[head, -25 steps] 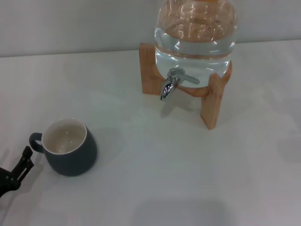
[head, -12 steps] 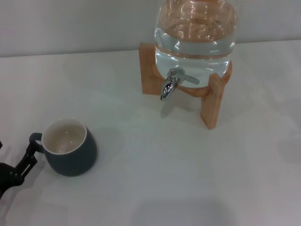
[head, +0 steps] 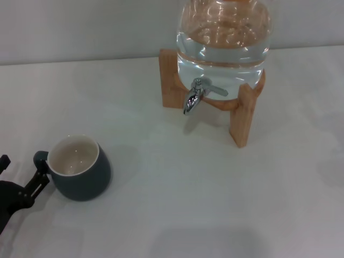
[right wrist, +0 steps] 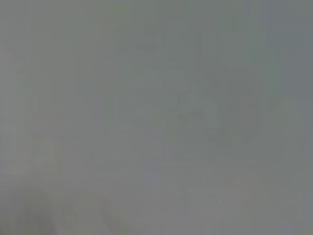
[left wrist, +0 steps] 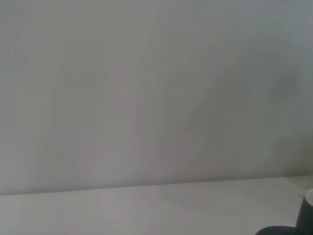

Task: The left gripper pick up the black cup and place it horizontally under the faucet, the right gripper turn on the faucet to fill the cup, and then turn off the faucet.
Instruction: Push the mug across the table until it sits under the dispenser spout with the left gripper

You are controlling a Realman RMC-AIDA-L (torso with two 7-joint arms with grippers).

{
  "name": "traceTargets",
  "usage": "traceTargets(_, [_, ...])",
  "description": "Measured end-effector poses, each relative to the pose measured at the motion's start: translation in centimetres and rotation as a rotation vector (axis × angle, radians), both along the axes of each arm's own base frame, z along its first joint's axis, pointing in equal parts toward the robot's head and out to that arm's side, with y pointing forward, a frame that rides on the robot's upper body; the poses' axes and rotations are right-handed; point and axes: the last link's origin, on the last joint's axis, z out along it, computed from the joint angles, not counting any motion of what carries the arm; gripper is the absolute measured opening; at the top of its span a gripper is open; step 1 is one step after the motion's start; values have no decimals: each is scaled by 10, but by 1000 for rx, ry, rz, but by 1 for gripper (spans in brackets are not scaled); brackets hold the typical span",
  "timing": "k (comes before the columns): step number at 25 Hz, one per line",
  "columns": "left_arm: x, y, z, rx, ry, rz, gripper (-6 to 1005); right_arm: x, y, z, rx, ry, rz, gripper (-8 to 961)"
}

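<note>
The black cup (head: 81, 171) stands upright on the white table at the near left, cream inside showing, its loop handle (head: 39, 158) pointing left. My left gripper (head: 22, 169) is at the left edge, low by the table, open, with one finger (head: 38, 180) right at the handle and the other finger (head: 4, 160) farther left. It holds nothing. An edge of the cup also shows in the left wrist view (left wrist: 307, 213). The chrome faucet (head: 193, 98) sticks out of the clear water jar (head: 223, 37), far right of the cup. My right gripper is out of view.
The jar sits in a wooden stand (head: 243, 117) at the back right. The white table (head: 177, 193) lies open between cup and faucet. The right wrist view shows only a blank grey surface.
My left gripper has edged right toward the cup's handle and turned, so its second finger now shows at the left edge. The cup and faucet have not moved.
</note>
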Motion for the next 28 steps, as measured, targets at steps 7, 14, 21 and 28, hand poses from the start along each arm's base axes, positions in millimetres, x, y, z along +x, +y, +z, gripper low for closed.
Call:
traceTargets(7, [2, 0, -2, -7, -7, -2, 889, -1, 2, 0, 0, 0, 3, 839])
traceTargets(14, [3, 0, -2, -4, -11, -8, 889, -1, 2, 0, 0, 0, 4, 839])
traceTargets(21, [4, 6, 0, 3, -8, -11, 889, -1, 2, 0, 1, 0, 3, 838])
traceTargets(28, [9, 15, 0, 2, -5, -24, 888, -1, 2, 0, 0, 0, 3, 838])
